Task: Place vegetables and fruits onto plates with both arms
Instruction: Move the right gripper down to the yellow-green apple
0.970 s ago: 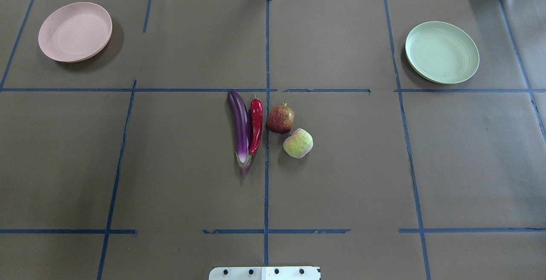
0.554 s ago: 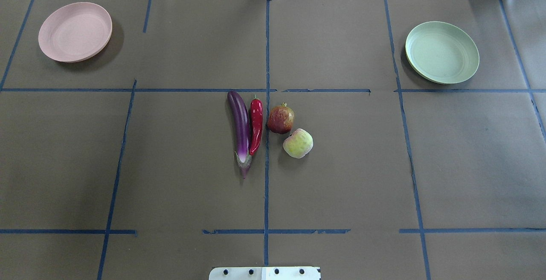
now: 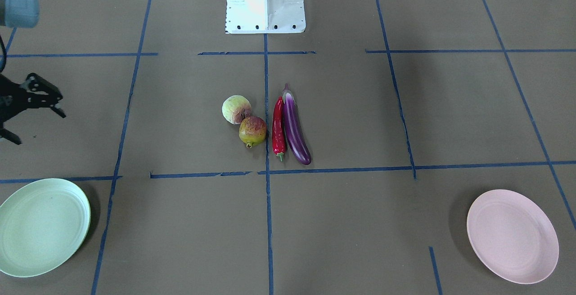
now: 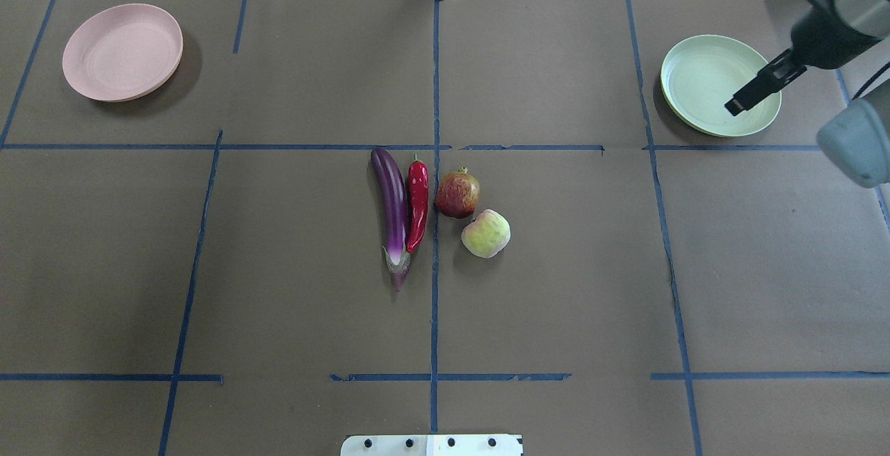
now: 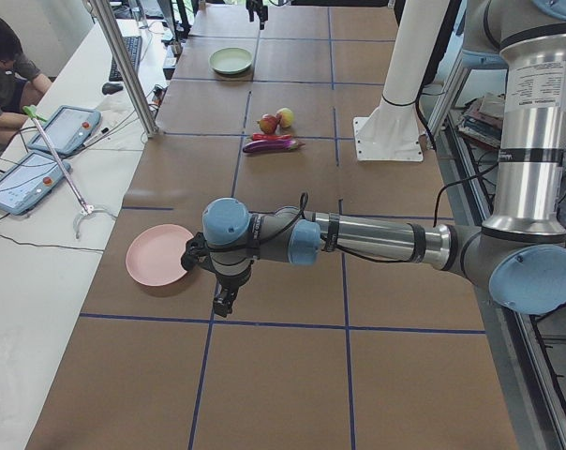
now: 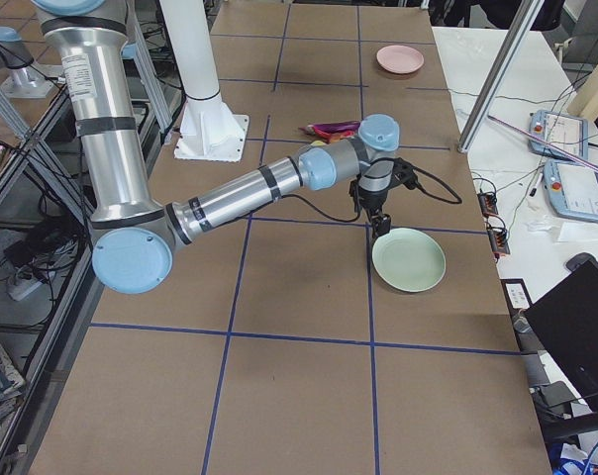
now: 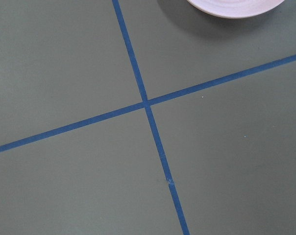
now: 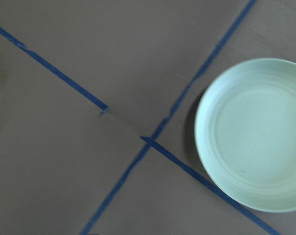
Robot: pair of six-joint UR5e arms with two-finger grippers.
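1. Smack in the middle of the table [image 4: 278,289]: eggplant [image 4: 391,206] and chili [image 4: 417,206] lying side by side and touching. Just across the tape line [image 4: 434,303], pomegranate [image 4: 457,194] and peach [image 4: 485,233], also touching each other. Looks sorted on purpose, veg on the robot's left and fruit on its right. Handy for giving each arm its own pair.
2. Parked at the far corners: pink plate [image 4: 122,53] on the left, green plate [image 4: 702,87] on the right, both bare and well apart from the pile. Makes sense as one drop-off spot per arm, no crossing over.
3. Up above the table near the green plate: right gripper [image 3: 40,128], fingers spread wide, holding nothing. Probably opened that far for a round fruit.
4. Can only spot the left gripper [image 5: 225,298] in the side view, hanging just beside the pink plate. Can't tell spread or pinched from that angle. No help from the wrist cam either, just tape and a sliver of plate rim.
5. Nothing plated yet, so calling this the very start. Next up, most likely: reach in and grab.
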